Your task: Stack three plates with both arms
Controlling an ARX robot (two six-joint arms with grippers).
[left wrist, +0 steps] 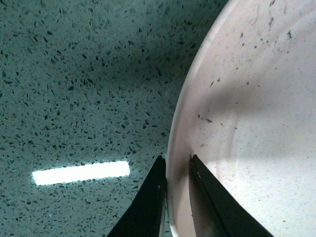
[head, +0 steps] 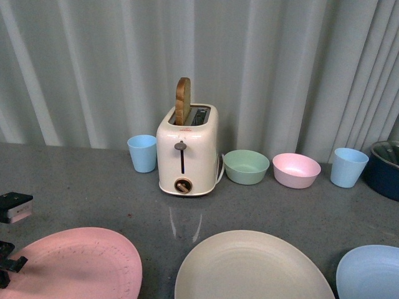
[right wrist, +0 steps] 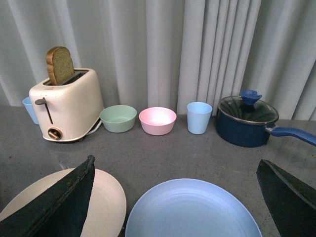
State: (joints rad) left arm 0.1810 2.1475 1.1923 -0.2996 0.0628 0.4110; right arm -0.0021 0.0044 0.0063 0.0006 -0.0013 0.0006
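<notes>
- Nearest us, along the worktop's near edge: pink plate (head: 75, 265) toward the left, cream plate (head: 249, 268) in the middle, blue plate (head: 371, 271) toward the right. All lie flat, apart from one another, none stacked yet.
- Left gripper (left wrist: 177, 158): narrow, one finger outside and one inside the pink plate's rim — we judge it closed on that rim.
- Right gripper (right wrist: 175, 163): spread wide, holding nothing, above the near edge with the blue plate between its fingers.
- Handling (judgement): the plates look stiff, light and matte, so not very slippery. A pinch at the thin raised rim is the only hold, and a plate held at one edge will tend to tip.
- The pink plate's surface carries dark specks and scratches.
- Writing: none we can read. The toaster (head: 187, 152), at the far edge with a bread slice (head: 182, 101) upright in it, bears a small reddish mark — too small to make out.
</notes>
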